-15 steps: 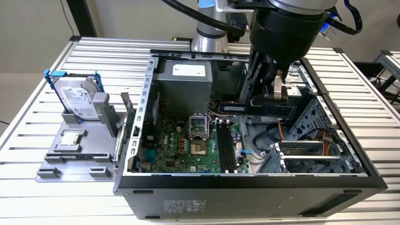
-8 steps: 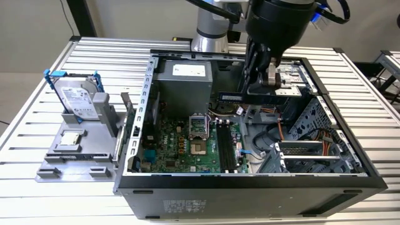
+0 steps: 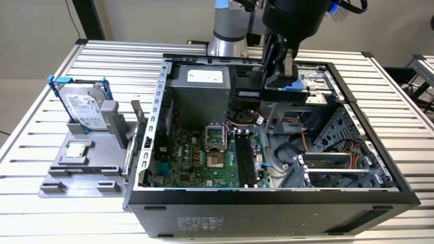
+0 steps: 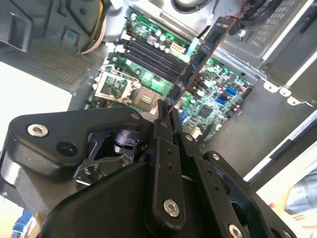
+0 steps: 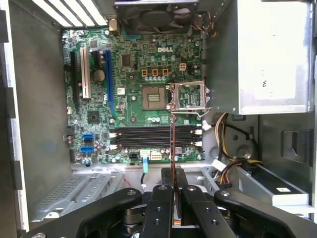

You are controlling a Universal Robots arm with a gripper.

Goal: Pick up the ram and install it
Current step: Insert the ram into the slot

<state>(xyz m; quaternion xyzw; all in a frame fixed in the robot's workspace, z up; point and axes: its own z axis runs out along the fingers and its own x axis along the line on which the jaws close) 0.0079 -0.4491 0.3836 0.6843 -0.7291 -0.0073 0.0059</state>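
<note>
Second wrist view: one ram clenched between two jaws, over perhaps four memory slots.

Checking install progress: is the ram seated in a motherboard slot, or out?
Out. The gripper holds the ram clear of the empty memory slots.

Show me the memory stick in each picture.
Exterior view: memory stick held over the open computer case.
Second wrist view: memory stick slanting from the jaws over the green board.
First wrist view: memory stick edge-on, a thin line from the jaws.
Shared landmark: black memory slots.
</note>
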